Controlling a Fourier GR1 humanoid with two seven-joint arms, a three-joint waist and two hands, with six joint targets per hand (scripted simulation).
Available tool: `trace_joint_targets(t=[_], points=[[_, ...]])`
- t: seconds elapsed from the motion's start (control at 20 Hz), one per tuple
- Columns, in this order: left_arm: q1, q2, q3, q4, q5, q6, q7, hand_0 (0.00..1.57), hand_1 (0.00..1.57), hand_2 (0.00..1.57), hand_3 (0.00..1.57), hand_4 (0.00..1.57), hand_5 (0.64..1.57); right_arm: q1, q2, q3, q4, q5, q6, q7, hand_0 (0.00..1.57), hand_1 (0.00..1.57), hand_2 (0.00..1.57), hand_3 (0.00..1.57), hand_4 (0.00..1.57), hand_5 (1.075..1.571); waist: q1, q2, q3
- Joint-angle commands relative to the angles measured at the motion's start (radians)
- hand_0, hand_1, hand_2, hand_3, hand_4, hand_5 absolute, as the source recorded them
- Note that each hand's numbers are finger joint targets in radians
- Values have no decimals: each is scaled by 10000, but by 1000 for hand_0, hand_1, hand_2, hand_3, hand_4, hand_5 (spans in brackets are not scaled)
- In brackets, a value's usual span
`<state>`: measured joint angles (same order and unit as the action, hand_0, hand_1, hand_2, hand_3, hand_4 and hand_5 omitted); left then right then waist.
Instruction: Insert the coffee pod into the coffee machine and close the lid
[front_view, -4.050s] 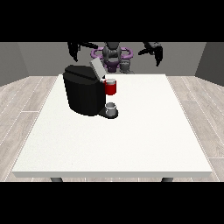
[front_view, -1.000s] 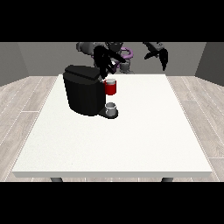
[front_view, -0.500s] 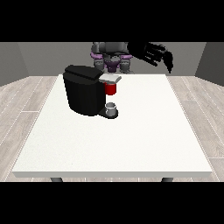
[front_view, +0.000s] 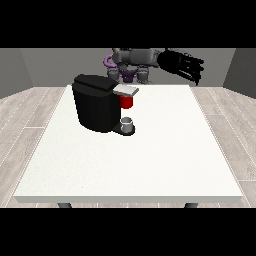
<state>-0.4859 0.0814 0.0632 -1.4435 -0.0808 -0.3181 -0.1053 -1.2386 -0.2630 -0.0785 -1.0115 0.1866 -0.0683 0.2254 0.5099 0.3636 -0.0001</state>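
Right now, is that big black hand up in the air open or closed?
Open: the hand at the view's right hangs above the table's far edge with its fingers straight, spread and holding nothing.

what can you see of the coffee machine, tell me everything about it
The coffee machine is a black, boxy, matte-looking block standing upright on the white table, toward the view's left and the robot's side. A light grey lid or head juts from its upper front, with a red thing at the machine just under it. A small grey cup sits on its base. No hand touches it.
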Motion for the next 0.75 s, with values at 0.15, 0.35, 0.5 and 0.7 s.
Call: trace_joint_targets(t=[0.15,0.35,0.5,0.7], points=[[317,199,87,-321,292,-306,140,0,0,0,0,349,1571,-66,283,-192,808,-108,-37,-1130,0,0,0,0,0,1571,-88,-64,-1],[699,286,451,196,315,-99,25,0,0,0,0,329,1571,293,1202,278,364,-185,11,-1692,0,0,0,0,0,1571,-932,-690,-2],[1201,-124,220,322,-190,513,-418,0,0,0,0,246,1571,866,1810,749,134,-315,485,-2239,0,0,0,0,219,1571,-1710,-1070,-1],[2106,125,608,559,245,189,-337,0,0,0,0,266,1571,2099,2595,1125,-16,-579,624,-2569,0,0,0,0,259,1571,-2256,-2121,1]])
